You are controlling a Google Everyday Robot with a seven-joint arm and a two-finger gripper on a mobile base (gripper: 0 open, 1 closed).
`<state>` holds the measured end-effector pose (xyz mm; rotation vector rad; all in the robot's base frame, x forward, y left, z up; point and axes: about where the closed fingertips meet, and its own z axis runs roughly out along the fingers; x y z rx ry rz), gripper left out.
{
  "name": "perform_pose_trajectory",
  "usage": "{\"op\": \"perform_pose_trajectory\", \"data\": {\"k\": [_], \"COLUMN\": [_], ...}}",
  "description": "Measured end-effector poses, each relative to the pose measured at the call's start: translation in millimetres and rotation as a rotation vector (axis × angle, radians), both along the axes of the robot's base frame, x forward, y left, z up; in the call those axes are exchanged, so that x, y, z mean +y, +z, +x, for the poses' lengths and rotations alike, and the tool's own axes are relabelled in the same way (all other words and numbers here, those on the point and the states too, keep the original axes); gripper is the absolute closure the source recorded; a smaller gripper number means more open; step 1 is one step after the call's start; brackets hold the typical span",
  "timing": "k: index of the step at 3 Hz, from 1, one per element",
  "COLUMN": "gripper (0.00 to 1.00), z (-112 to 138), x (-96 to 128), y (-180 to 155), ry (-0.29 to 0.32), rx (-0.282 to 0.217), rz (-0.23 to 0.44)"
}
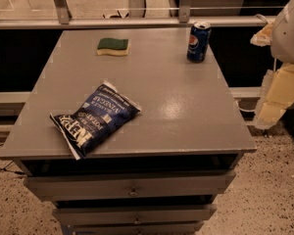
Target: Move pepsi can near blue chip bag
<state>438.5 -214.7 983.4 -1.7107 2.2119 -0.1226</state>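
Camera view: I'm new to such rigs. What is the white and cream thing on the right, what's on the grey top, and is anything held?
One picture only, looking down on a grey cabinet top with drawers below; where the camera is mounted is not on record. The white and cream shape at the right edge is the robot's arm; its gripper hangs beside the top's right edge, off the surface. Three things rest on top, well apart: the pepsi can upright at the far right, a green-and-yellow sponge at the far side, left of it, and the blue chip bag flat near the front left. None is in the gripper.
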Motion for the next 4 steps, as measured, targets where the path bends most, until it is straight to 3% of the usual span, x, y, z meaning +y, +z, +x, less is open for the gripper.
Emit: {"op": "perform_pose_trajectory", "data": {"k": [1,2,3,4], "gripper": [0.00,0.00,0.00,0.00], "z": [0.0,11.6,48.2,126.9], "x": [0.0,-2.2,-18.7,-44.0], "y": [0.1,-4.9,-19.0,-38.4], "ry": [0.000,0.000,-0.063,-0.168], "rx": [0.000,-0.033,-0.072,-0.127], "rz": [0.000,0.017,0.097,0.248]}}
